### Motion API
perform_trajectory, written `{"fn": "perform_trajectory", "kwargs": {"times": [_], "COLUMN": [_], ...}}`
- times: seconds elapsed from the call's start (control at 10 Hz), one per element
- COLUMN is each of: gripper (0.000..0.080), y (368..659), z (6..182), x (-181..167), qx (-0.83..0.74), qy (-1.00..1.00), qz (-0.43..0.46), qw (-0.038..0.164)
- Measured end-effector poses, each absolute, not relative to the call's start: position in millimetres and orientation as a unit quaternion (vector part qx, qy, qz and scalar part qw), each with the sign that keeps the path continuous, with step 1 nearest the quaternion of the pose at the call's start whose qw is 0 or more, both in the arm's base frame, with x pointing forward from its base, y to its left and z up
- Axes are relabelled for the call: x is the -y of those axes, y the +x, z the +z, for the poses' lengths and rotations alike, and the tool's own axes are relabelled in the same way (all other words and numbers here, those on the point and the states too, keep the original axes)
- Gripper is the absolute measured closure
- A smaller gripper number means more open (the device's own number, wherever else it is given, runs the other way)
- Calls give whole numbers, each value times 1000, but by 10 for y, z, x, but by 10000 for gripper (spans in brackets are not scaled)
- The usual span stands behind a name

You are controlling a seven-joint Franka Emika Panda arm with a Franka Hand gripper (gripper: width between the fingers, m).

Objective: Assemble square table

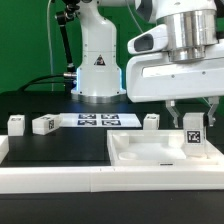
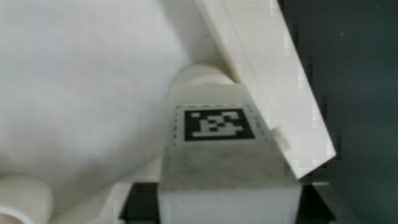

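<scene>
Closest to the lens, a long white rail (image 1: pixel 50 178) runs along the front edge of the black worktop (image 1: pixel 55 148). Just behind it, toward the exterior view's right, the square slab (image 1: pixel 145 152) lies flat against the front edge.

Above the slab's right part hangs the gripper (image 1: pixel 192 116), its fingers (image 1: pixel 172 108) narrowed onto one white leg (image 1: pixel 193 138). That leg stands upright with its tag facing the camera. Whether its foot touches the slab cannot be told. In the wrist view the same leg (image 2: pixel 222 160) shows its tag (image 2: pixel 221 123) and sits right against an edge of the slab (image 2: pixel 80 90), at a notch.

Three loose legs rest farther back. Two lie on their sides near each other toward the worktop's left edge, and the third (image 1: pixel 151 121) lies on its side just behind the slab's far edge.

Between the pair and the third leg, the marker board (image 1: pixel 95 121) lies flat in front of the robot base (image 1: pixel 98 70).
</scene>
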State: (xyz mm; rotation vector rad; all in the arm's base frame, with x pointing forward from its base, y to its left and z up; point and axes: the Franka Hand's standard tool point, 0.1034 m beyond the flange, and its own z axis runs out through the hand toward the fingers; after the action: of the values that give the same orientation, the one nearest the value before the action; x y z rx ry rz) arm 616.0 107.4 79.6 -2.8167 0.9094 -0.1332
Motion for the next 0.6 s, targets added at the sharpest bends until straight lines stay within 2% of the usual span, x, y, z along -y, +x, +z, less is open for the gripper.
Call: {"fn": "perform_trajectory", "kwargs": {"times": [0.6], "gripper": [508], "y": [6129], "z": [789], "x": [-1107], "qx": [-501], "qy": [-861], "qz": [-11], "qw": [92]}}
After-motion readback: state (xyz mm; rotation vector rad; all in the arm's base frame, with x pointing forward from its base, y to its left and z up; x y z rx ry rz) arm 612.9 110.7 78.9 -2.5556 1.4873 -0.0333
